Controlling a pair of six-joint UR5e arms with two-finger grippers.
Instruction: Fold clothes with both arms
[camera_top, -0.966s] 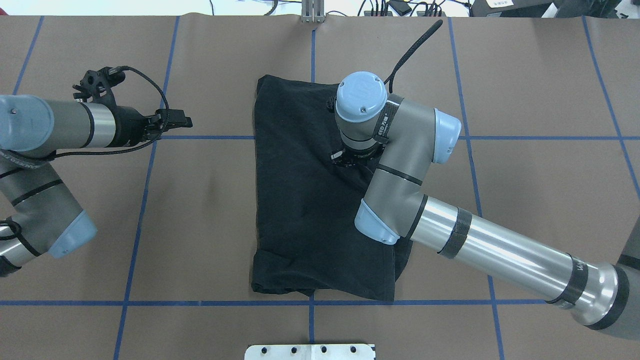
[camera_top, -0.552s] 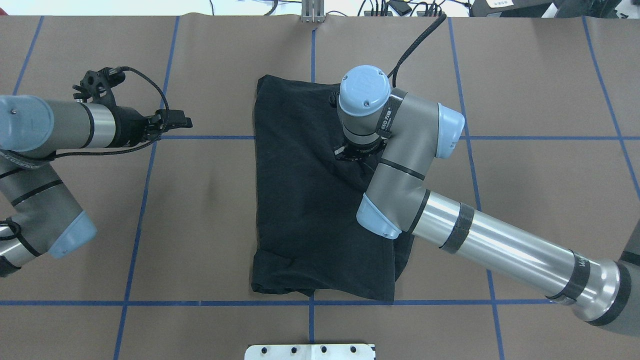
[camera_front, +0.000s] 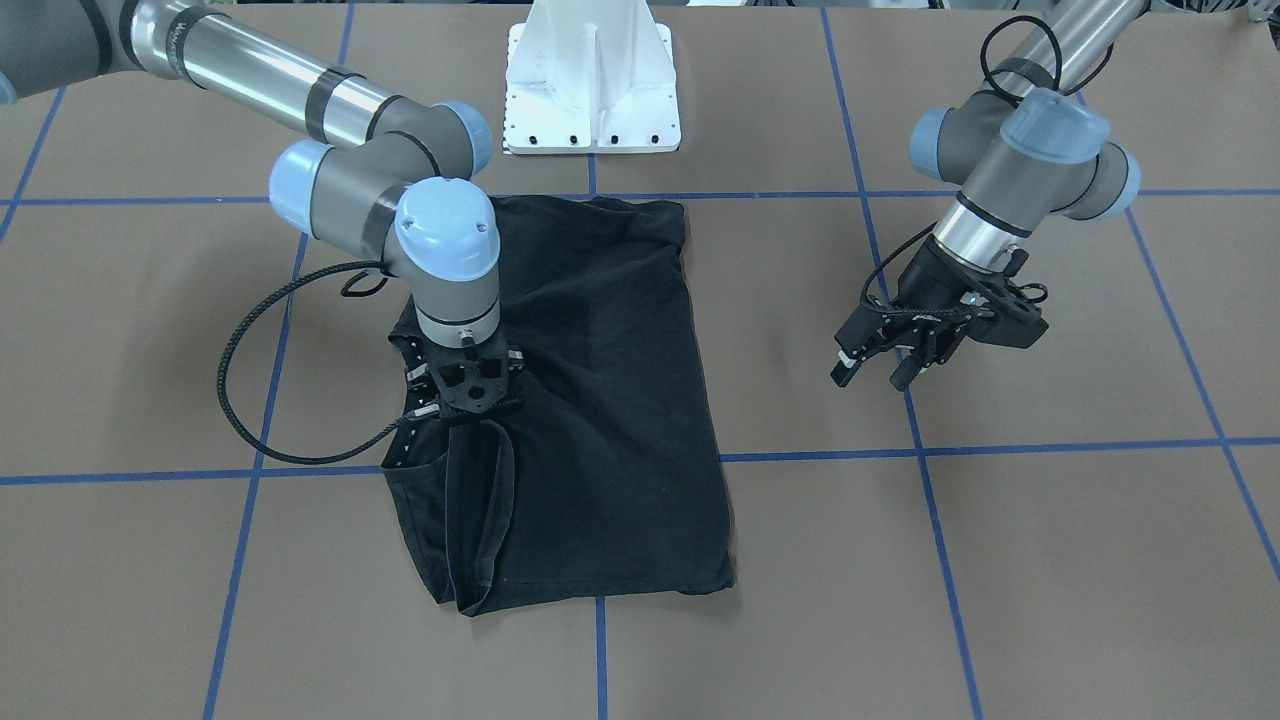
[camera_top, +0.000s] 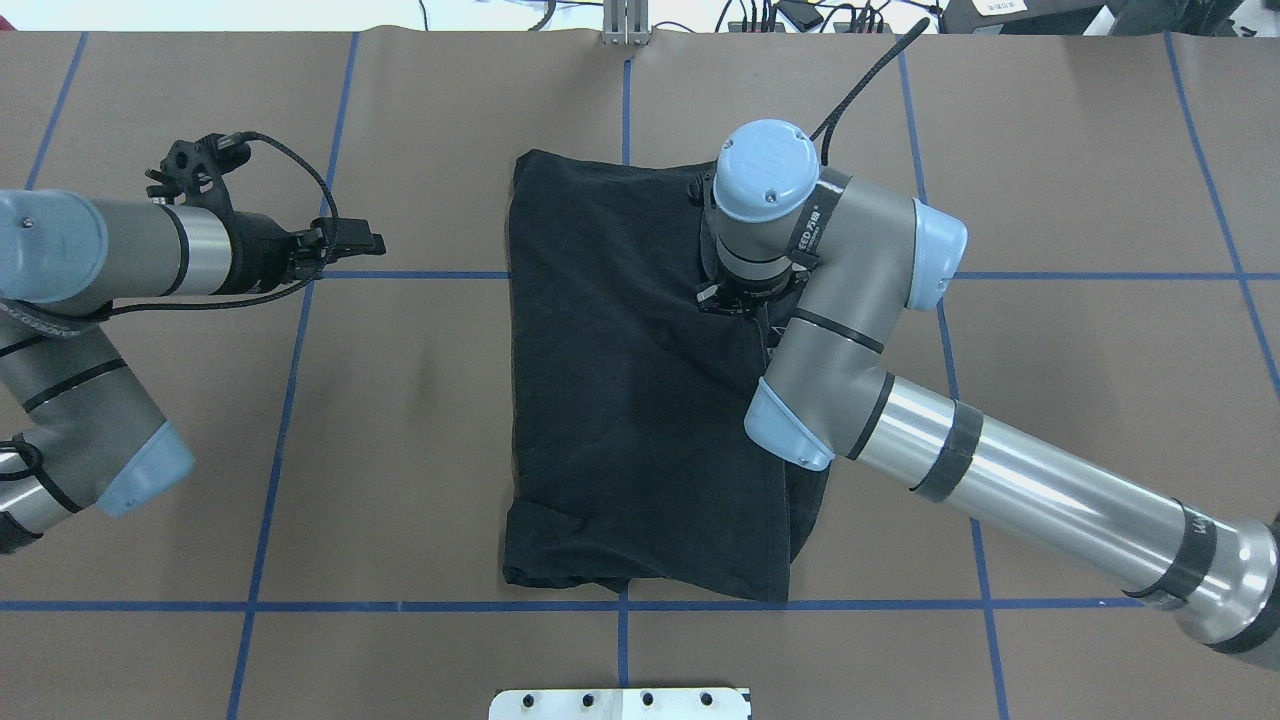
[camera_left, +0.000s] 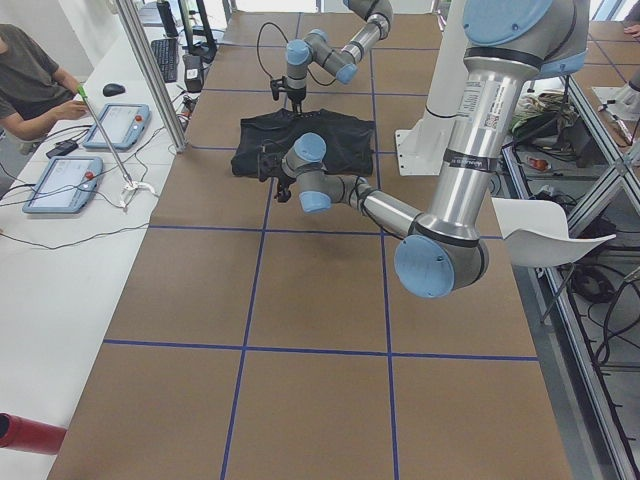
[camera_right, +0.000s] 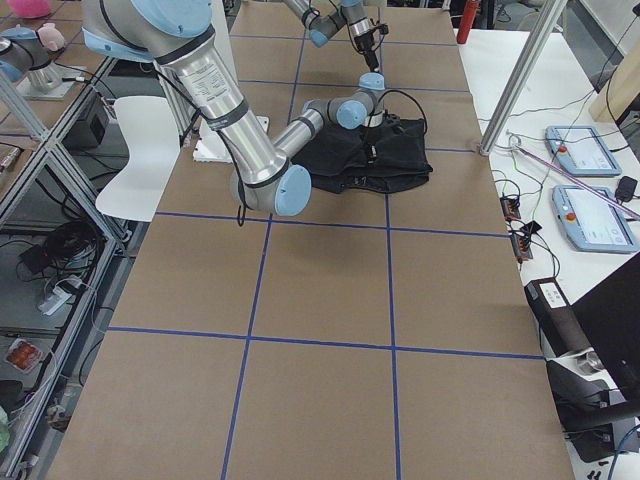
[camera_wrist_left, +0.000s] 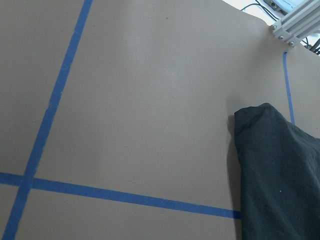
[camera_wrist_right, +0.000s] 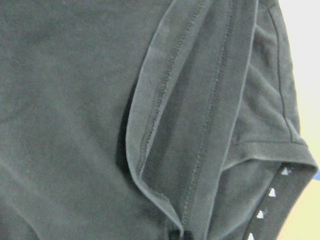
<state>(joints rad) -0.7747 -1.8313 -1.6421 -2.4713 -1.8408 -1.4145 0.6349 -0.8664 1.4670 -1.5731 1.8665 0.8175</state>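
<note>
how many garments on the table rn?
1. A black T-shirt lies folded at the centre of the table, the right gripper pinching a fold. Nothing visibly hidden under it.

The right tool (camera_front: 468, 405) has its fingertips buried beneath its own black wrist mount (camera_front: 465, 383) and against the black T-shirt (camera_front: 600, 380), but its jaws are shut on a fold of it. From overhead the right arm (camera_top: 850, 340) covers the shirt's edge on that side, and in both side views that tool is too small to read.
</note>
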